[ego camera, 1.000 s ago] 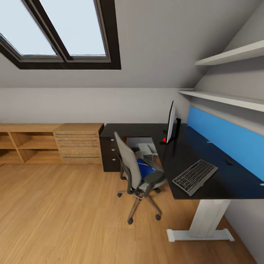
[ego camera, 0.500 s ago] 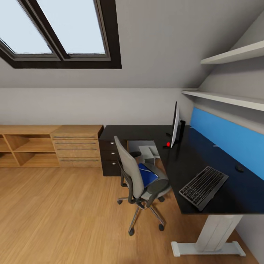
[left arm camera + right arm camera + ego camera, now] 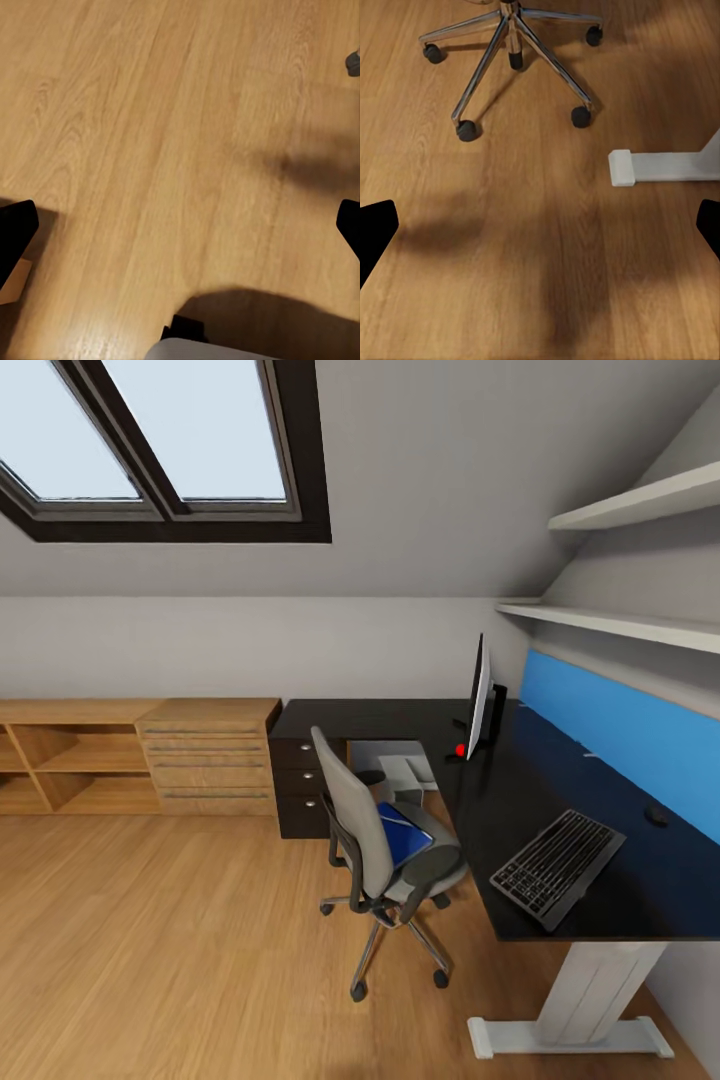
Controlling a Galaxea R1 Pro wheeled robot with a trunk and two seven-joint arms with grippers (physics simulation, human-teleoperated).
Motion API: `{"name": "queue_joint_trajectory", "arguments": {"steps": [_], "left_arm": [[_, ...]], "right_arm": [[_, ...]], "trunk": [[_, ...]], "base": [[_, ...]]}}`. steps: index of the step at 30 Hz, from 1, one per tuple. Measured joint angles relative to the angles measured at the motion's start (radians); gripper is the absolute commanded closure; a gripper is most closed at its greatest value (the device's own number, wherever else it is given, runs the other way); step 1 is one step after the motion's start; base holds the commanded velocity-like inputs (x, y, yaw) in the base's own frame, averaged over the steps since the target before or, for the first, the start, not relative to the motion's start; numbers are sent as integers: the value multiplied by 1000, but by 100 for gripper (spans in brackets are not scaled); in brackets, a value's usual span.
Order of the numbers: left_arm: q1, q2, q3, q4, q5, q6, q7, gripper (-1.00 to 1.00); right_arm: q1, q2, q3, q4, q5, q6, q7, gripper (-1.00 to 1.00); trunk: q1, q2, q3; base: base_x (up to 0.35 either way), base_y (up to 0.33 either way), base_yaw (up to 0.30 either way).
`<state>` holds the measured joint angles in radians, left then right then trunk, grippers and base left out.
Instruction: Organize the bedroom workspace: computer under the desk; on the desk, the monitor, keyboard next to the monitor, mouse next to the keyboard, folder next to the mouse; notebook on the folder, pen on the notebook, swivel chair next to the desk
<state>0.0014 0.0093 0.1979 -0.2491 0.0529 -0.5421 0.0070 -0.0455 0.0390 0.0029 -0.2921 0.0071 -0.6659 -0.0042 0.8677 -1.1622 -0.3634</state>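
This is an attic bedroom with a sloped grey ceiling, a dark-framed skylight [image 3: 160,450] and a wood plank floor [image 3: 150,950]. On the right stands the long glossy black desk on white legs [image 3: 520,800]. On it are the wide flat black monitor [image 3: 480,700] at the far end, the thin dark-keyed keyboard [image 3: 557,867] nearer, and the small black oval mouse [image 3: 656,816] to the right of the keyboard, by the blue back panel [image 3: 620,730]. The grey swivel chair with black armrests [image 3: 385,855] sits just left of the desk, and the flat blue folder [image 3: 405,833] lies on its seat. The folder looks thin, light and a bit bendy (and likely slippery), so I think it is best pinched at a free edge that sticks up from the seat. The left gripper [image 3: 180,232] points at bare floor, and its dark fingertips [image 3: 15,229] are spread wide with nothing between them. The right gripper [image 3: 540,225] is spread wide too, grasping nothing, and looks down at the chair's chrome star base [image 3: 514,41] and the desk's white foot [image 3: 660,166].
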Motion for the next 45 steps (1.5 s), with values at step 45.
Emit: {"name": "queue_joint_trajectory", "arguments": {"steps": [45], "left_arm": [[0, -2, -2, 0, -3, -2, 1, -100]], "right_arm": [[0, -1, 0, 2, 0, 0, 0, -100]], "trunk": [[173, -315, -141]], "base": [[0, 92, 0]]}}
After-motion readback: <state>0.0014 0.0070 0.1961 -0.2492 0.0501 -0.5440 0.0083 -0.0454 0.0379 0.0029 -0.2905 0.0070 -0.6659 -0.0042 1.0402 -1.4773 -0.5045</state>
